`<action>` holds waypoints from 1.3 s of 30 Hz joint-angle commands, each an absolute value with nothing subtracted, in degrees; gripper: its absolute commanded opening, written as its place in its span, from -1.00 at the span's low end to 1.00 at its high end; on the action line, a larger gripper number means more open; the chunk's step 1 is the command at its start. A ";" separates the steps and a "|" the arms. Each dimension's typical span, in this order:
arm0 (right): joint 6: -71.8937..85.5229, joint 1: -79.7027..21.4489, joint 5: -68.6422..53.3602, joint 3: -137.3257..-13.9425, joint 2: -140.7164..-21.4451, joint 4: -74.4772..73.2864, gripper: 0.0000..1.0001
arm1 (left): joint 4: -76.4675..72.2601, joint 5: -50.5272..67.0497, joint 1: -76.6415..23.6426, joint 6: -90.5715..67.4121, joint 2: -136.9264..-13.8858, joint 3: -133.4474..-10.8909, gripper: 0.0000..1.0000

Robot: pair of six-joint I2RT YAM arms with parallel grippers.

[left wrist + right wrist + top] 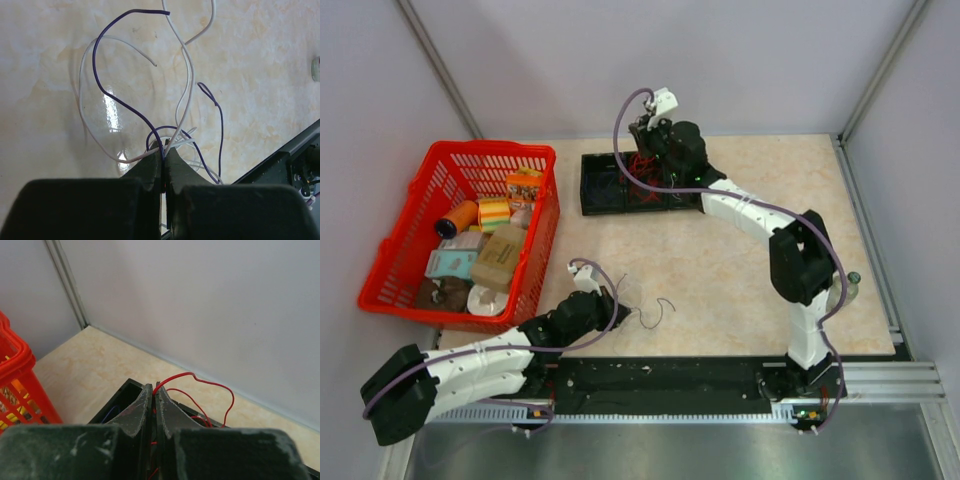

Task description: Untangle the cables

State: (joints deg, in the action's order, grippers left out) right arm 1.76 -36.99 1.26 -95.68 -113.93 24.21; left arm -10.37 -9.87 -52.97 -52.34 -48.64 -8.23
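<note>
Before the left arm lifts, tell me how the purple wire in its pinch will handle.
Probably floppy yet springy: the purple wire holds loose arcs. Likely very light, being so thin. It crosses white wires by the left gripper, so they may drag along.

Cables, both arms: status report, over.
Left gripper shut on purple and white cables, loose ends spread on table. Right gripper shut on red cable, over black tray. Nothing in the way.

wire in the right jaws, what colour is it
The wire is red, clearest in the right wrist view.
</note>
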 commanded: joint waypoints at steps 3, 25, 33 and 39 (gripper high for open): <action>2.20 -36.83 0.35 -94.05 -115.23 25.84 -1.00 | -13.27 -9.76 -53.17 -51.68 -47.46 -8.61 -1.00; 26.07 -33.23 -6.15 -95.00 -122.43 19.19 -1.00 | -13.62 -9.93 -53.17 -51.86 -46.85 -8.09 -1.00; 30.41 -32.17 -5.81 -100.98 -122.17 0.73 -1.00 | -13.71 -9.76 -53.17 -51.85 -46.76 -8.09 -1.00; 26.47 -32.17 -3.52 -106.24 -123.57 -9.74 -0.79 | -13.71 -9.84 -53.17 -52.12 -45.88 -7.73 -1.00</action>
State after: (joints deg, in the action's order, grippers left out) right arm 28.58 -31.88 -5.50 -99.92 -123.31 0.01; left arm -10.55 -9.87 -52.97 -52.36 -46.92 -8.14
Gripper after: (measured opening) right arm 0.058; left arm 0.015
